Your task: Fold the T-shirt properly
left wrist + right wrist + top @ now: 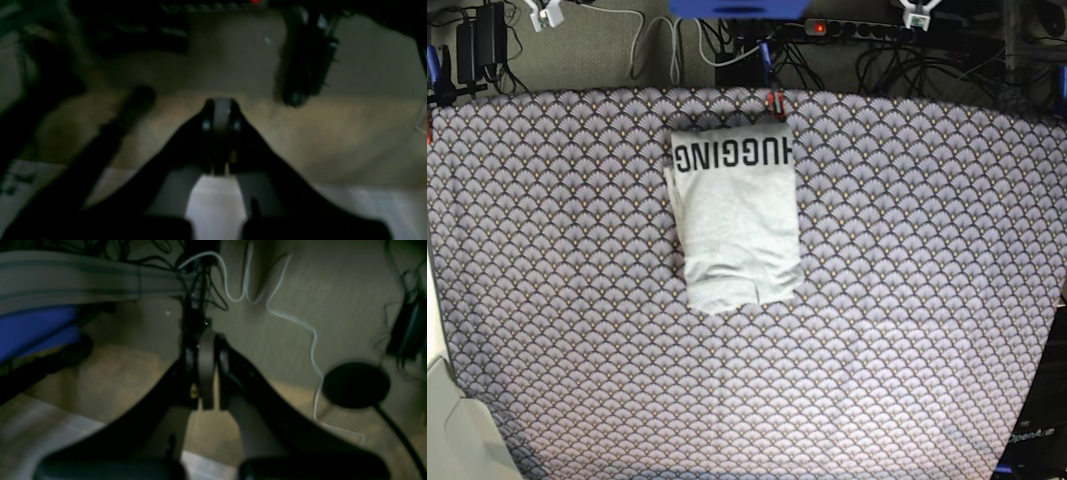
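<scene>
1. From the left wrist camera, the left gripper [222, 111] is hanging over a dim floor [333, 140], its two dark fingers [206, 116] pressing together at the tip and gripping nothing. A blurred black arm part [308, 56] is hanging to the upper right, and another dark bar [116, 130] is slanting across the lower left. A pale strip of surface [217, 203] is showing beneath the gripper. The picture is murky, and the T-shirt is not showing here.

2. From the right wrist camera, the right gripper [206, 373] is likewise sitting clenched, fingers [222, 363] meeting with nothing between them. A white cable [300, 323] is snaking over the floor behind it, a round black foot [356, 385] is resting to the right, and something blue [36, 328] is lying at the left under a grey ledge [66, 276]. No shirt is showing here either.

3. From the base camera, the T-shirt [737, 215] is lying folded into a narrow upright rectangle on the fan-patterned table cloth [907, 300], in the far half of the table and a little left of the middle. Its lettering "HUGGING" [733, 155] is running along the far edge, reading upside down. The near end is looking slightly uneven. Neither arm is reaching over the cloth.
</scene>
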You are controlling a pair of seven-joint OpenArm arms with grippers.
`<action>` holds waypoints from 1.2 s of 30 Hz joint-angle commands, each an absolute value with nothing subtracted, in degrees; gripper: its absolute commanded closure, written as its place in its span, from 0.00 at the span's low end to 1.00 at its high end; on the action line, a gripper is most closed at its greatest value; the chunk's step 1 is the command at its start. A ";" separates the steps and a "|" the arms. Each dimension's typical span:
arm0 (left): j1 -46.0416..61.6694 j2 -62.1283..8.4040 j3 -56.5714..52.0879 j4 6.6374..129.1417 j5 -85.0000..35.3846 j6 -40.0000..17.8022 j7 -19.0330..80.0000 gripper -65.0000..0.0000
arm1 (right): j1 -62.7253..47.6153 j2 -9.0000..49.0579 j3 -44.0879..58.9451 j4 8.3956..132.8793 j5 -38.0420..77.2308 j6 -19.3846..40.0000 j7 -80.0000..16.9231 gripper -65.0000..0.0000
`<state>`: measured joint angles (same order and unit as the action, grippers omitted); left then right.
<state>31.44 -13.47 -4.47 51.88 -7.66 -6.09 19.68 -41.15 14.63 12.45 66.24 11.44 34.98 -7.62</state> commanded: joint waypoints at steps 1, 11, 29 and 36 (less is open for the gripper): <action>29.93 -12.88 -4.62 48.40 -7.25 -5.58 17.63 1.00 | -39.60 15.34 11.82 61.67 10.86 35.47 -5.23 1.00; 14.29 -6.90 -4.79 12.53 1.63 -5.58 -2.42 1.00 | -19.38 14.81 2.07 16.31 9.45 35.21 16.04 1.00; 4.09 -7.78 -5.05 2.42 2.15 -1.89 -6.55 0.99 | -10.68 5.76 -10.59 8.31 9.27 -4.70 19.47 1.00; 3.82 -7.96 -4.79 2.68 2.51 3.65 -7.08 0.99 | -10.68 5.67 -10.51 8.22 9.27 -6.37 19.30 1.00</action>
